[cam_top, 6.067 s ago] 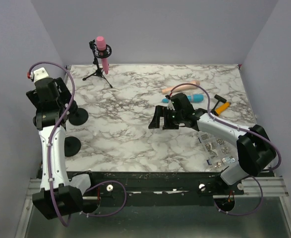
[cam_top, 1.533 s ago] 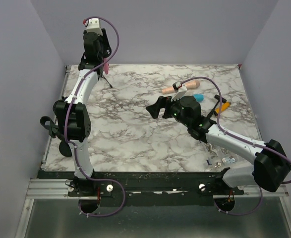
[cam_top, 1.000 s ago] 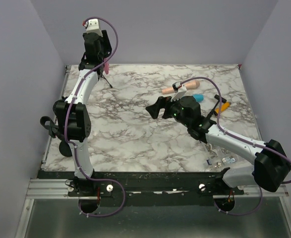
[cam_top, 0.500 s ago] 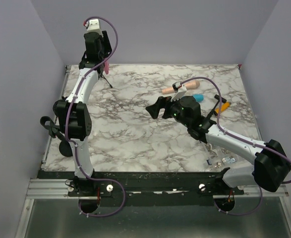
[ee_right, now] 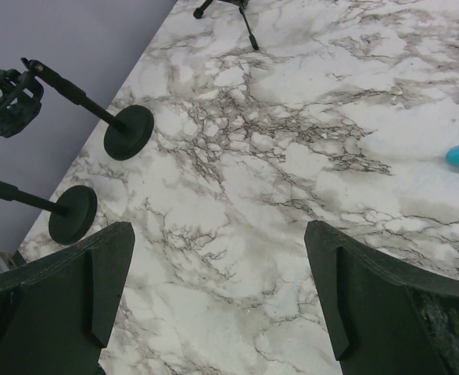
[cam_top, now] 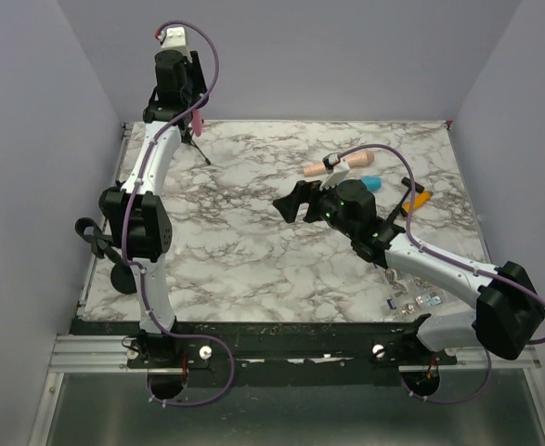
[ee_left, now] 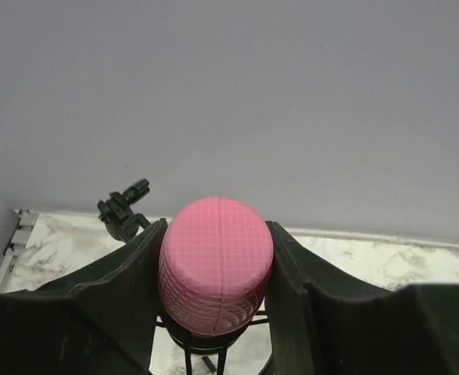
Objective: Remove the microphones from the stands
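The microphone point(ee_left: 216, 266) is seated in its stand point(ee_left: 124, 209) at the 11 o'clock corner of the table point(cam_top: 253, 251). Its pink head is clamped between the fingers of the left gripper point(ee_left: 216, 273). The right gripper point(ee_right: 217, 266) is held over mid-table with its fingers spread wide.

Plain lavender-grey walls point(cam_top: 346, 56) enclose a white marble-patterned table point(cam_top: 253, 269) on three sides — a metal rail point(cam_top: 86, 351) runs along its near edge.
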`<state>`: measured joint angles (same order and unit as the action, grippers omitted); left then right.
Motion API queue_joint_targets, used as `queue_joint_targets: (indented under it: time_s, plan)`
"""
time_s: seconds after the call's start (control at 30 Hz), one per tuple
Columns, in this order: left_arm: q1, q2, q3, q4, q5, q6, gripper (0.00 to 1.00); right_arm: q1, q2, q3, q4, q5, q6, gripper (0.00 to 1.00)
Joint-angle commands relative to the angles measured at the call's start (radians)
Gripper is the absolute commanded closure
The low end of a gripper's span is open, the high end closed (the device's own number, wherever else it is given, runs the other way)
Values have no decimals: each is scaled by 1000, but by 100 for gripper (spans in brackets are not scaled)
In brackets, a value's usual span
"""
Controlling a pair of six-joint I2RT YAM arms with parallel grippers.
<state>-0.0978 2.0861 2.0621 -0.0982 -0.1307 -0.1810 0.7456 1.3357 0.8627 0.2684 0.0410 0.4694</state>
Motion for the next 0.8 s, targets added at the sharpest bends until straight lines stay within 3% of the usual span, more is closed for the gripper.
queue_joint_targets:
  time_s: [0.0, 0.27, 0.57, 0.67, 0.77]
  plan:
    - [1, -49, 123, 12, -7, 77, 99, 9, -2, -2, 28, 22, -10, 0]
    - [-5, -70, 278, 45, -21, 93, 100, 8, 6, 5, 29, 16, -8, 0]
    - [-17, -229, 306, 194, 31, 10, 100, 4, 55, 93, -20, -34, 26, 0]
    - [-36, -331, 217, 218, 54, -18, 100, 5, 54, 110, -41, -56, 42, 0]
    - [-53, -495, 6, 257, 83, -88, 100, 3, 43, 115, -67, -76, 58, 0]
